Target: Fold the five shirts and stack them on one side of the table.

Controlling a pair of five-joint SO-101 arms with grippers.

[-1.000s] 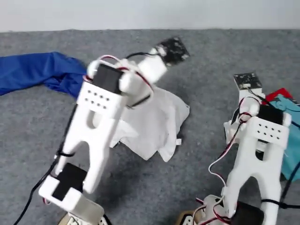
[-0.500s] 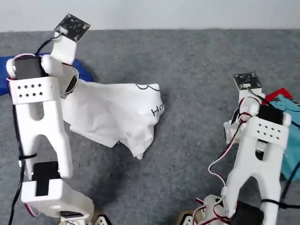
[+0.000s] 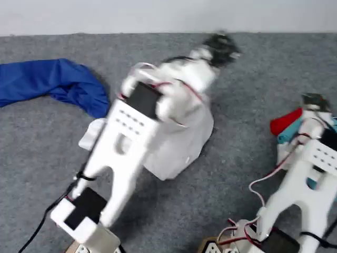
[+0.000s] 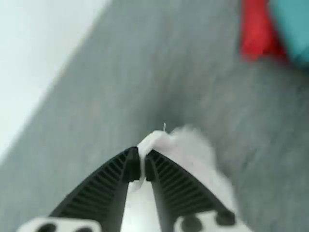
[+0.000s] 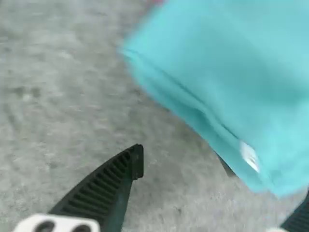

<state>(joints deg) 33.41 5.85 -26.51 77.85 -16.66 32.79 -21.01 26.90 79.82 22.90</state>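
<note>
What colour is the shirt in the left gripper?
White. The left wrist view shows it best: the left gripper pinches the shirt.

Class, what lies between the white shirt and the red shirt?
Only bare grey table, in the high view, separates the white shirt from the red shirt.

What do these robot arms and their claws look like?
The left arm and right arm are chunky white shells with rows of small holes, black motor blocks and loose red, white and black wires. The fingers are black, tapered and ridged.
</note>
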